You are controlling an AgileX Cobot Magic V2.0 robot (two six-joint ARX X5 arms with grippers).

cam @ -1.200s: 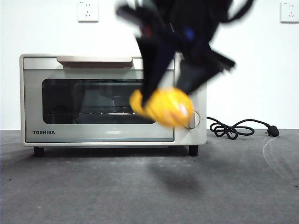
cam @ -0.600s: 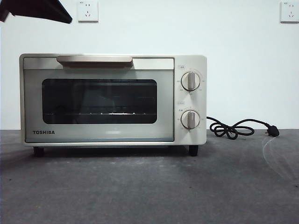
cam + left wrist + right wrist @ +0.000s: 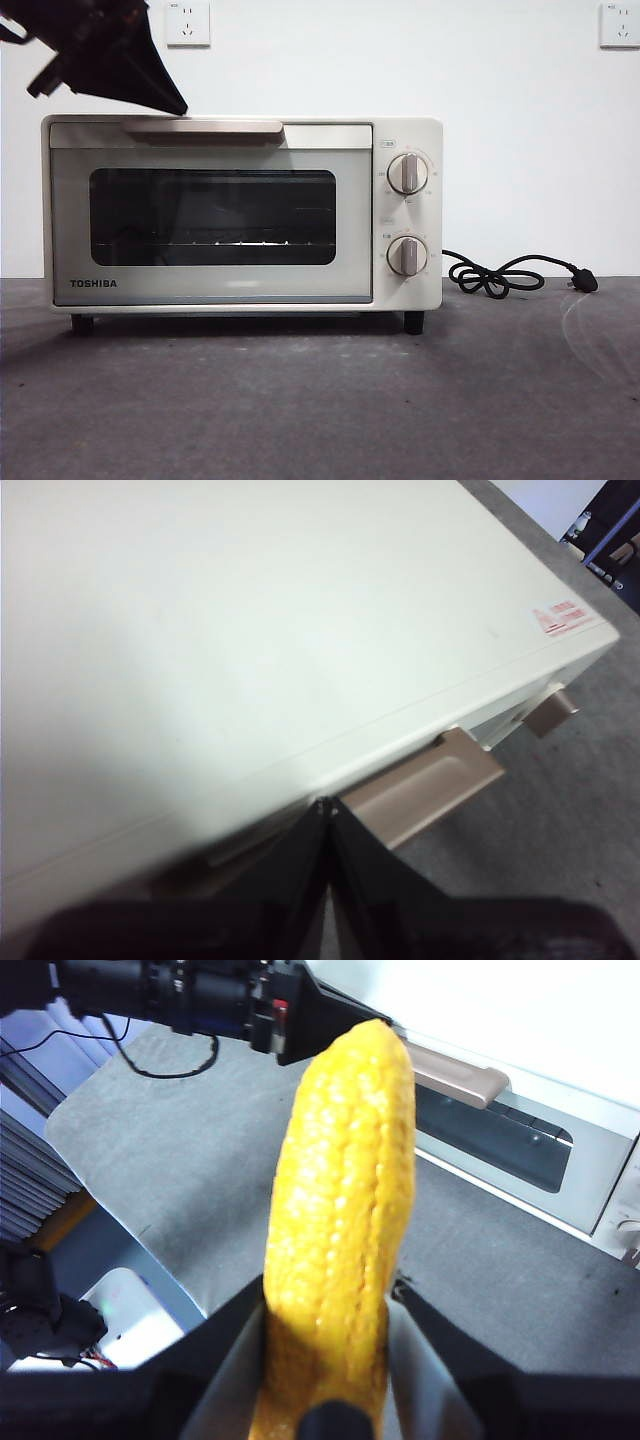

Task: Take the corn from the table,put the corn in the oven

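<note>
The cream oven (image 3: 240,215) stands on the grey table (image 3: 320,400) with its door closed. The left gripper (image 3: 178,107) hangs at the left end of the beige handle (image 3: 205,127). Seen from the left wrist, this gripper (image 3: 325,805) is shut and holds nothing, just above the handle (image 3: 425,785) at the front edge of the oven's top (image 3: 250,630). My right gripper (image 3: 330,1295) is shut on the yellow corn (image 3: 340,1210), held above the table (image 3: 200,1130) in front of the oven (image 3: 560,1160). Neither the corn nor the right gripper shows in the front view.
Two round knobs (image 3: 407,173) (image 3: 406,256) sit on the oven's right side. A black cord (image 3: 510,275) lies coiled on the table to the right of the oven. The left arm (image 3: 200,990) crosses the right wrist view near the handle (image 3: 455,1075).
The gripper holding the corn has left the front view, where it hung before the oven door. The left gripper has come down from the top left corner to the handle.
</note>
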